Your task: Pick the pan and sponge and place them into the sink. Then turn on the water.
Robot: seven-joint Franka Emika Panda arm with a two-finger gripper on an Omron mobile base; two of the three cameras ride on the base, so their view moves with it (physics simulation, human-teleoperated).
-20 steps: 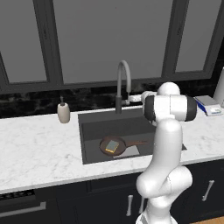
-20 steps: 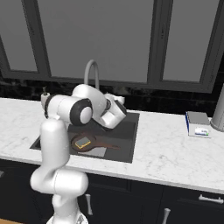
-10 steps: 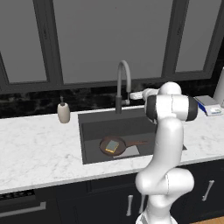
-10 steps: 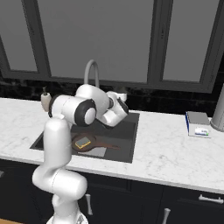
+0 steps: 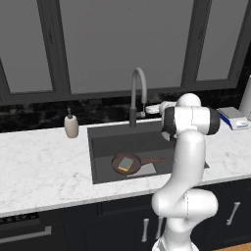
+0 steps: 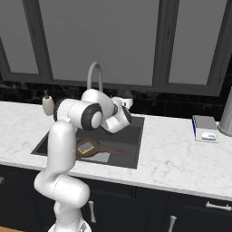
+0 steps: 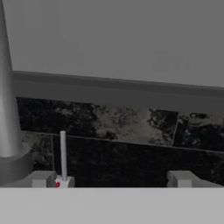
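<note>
1. pan (image 5: 125, 163) sits on sink (image 5: 100, 147) floor, sponge (image 5: 126, 163) lying in it.
2. gripper (image 6: 127, 103) up by faucet (image 5: 138, 93) base, at the handle (image 7: 63, 154).
3. Fingertips (image 7: 41, 178) spread apart, gripping nothing.

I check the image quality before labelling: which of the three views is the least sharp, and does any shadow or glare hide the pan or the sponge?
Hand view: softest, the faucet and its thin lever look blurred. Left base view: sharp; sponge on the pan in the dim sink, readable, no glare. Right base view: equally clear; the arm partly covers the pan.
</note>
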